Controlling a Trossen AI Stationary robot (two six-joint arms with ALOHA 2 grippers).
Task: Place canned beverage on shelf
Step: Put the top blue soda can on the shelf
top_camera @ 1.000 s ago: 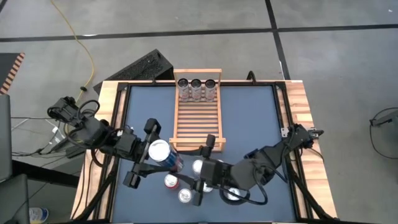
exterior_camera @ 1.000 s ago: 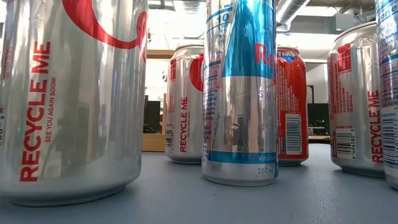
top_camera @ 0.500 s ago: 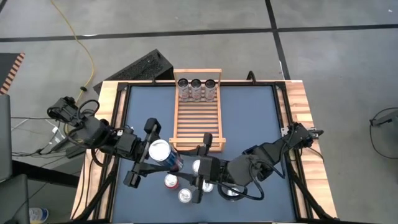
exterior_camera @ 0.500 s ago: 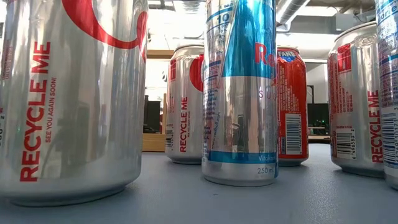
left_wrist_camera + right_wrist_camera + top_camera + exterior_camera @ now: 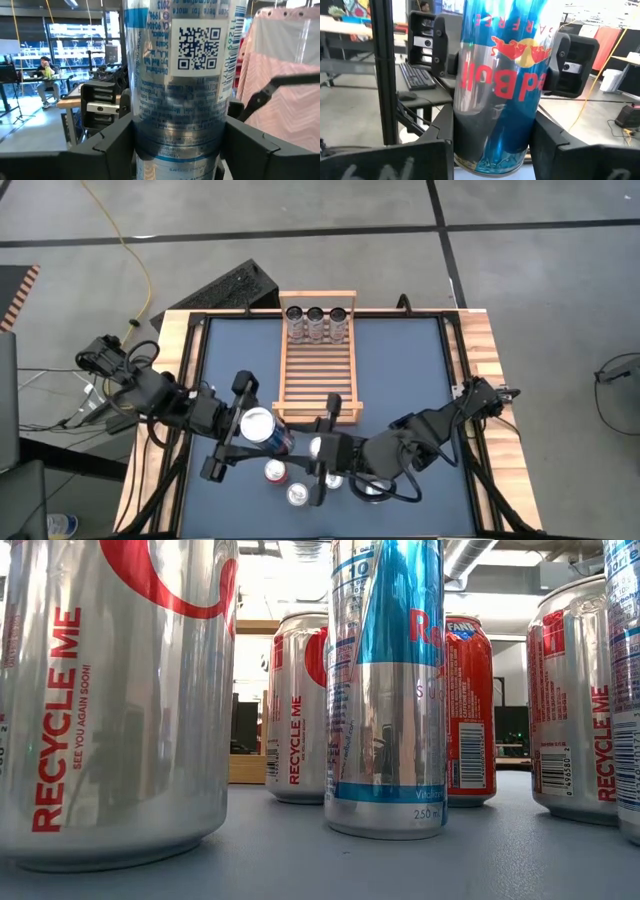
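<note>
A tall slim blue-and-silver can hangs in the air over the table's near middle, just off the shelf's near left corner. Its lettering reads upside down in both wrist views. My left gripper reaches it from the table's left and my right gripper from the right; the right is shut on it and the left is opening. The shelf, a light-wood slatted rack, lies at the far middle with three cans standing in a row at its far end. Neither gripper shows in the low view. My left gripper has the can's wall between its two fingers, one on each side. The fingers come nearly level from the table's left and lie across the can. It is clear of the table, about upright. My right gripper pinches the can near its lower end, one finger on each side, lower down than the left gripper's fingers. The fingers come level from the table's right, across the can. The can stands about upright between them.
Several cans stand on the blue mat under the grippers,. They fill the low view, among them a silver can and a slim blue one. The shelf's near slats are bare.
</note>
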